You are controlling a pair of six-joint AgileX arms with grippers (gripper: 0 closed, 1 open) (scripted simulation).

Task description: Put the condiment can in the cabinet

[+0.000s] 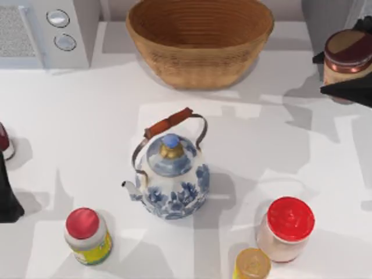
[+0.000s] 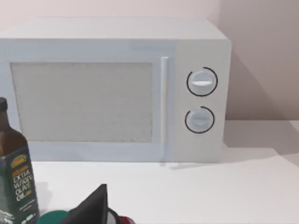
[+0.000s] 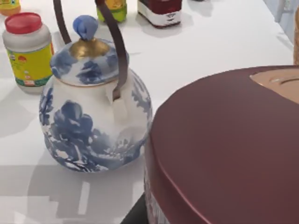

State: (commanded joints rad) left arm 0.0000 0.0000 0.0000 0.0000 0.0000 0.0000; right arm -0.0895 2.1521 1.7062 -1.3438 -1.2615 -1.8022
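Observation:
The condiment can (image 1: 347, 53), with its dark maroon lid, is at the far right of the table, and my right gripper (image 1: 340, 72) is shut on it, one black finger on each side. Its lid (image 3: 224, 140) looms close in the right wrist view, with a black finger (image 3: 135, 212) beneath it. The grey cabinet (image 1: 323, 16) stands just behind the can in the back right corner. My left gripper (image 1: 7, 197) is parked at the left edge of the table, and one dark finger (image 2: 91, 207) of it is in the left wrist view.
A blue-and-white teapot (image 1: 171, 174) stands mid-table, with a wicker basket (image 1: 200, 40) behind it. A white microwave (image 1: 46, 32) sits at the back left. Along the front are a red-capped bottle (image 1: 87, 235), a red-lidded pale jar (image 1: 286, 228) and a yellow-lidded jar (image 1: 251, 264). An olive oil bottle (image 2: 14, 182) stands by my left gripper.

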